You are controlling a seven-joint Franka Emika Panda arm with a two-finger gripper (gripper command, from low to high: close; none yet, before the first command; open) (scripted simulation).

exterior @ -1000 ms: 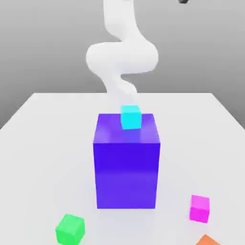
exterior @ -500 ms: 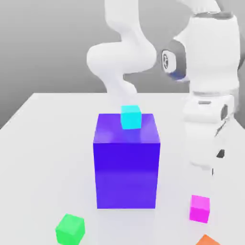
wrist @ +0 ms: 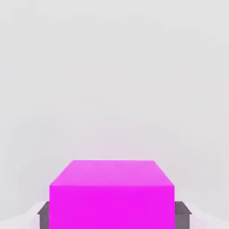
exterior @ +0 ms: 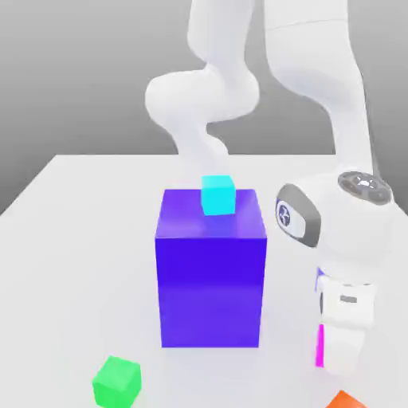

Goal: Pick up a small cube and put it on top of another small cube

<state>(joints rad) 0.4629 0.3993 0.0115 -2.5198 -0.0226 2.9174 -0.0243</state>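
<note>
our pincer (wrist: 112, 214) is low over the pink cube (wrist: 112, 194) on the bench (exterior: 80, 239), a grey finger (wrist: 182, 208) on each side, spread and not squeezing yet. we should squeeze the flat sides evenly, then lift straight up. our arm (exterior: 335, 223) bends down at the exterior view's right, hand pointing down.
</note>
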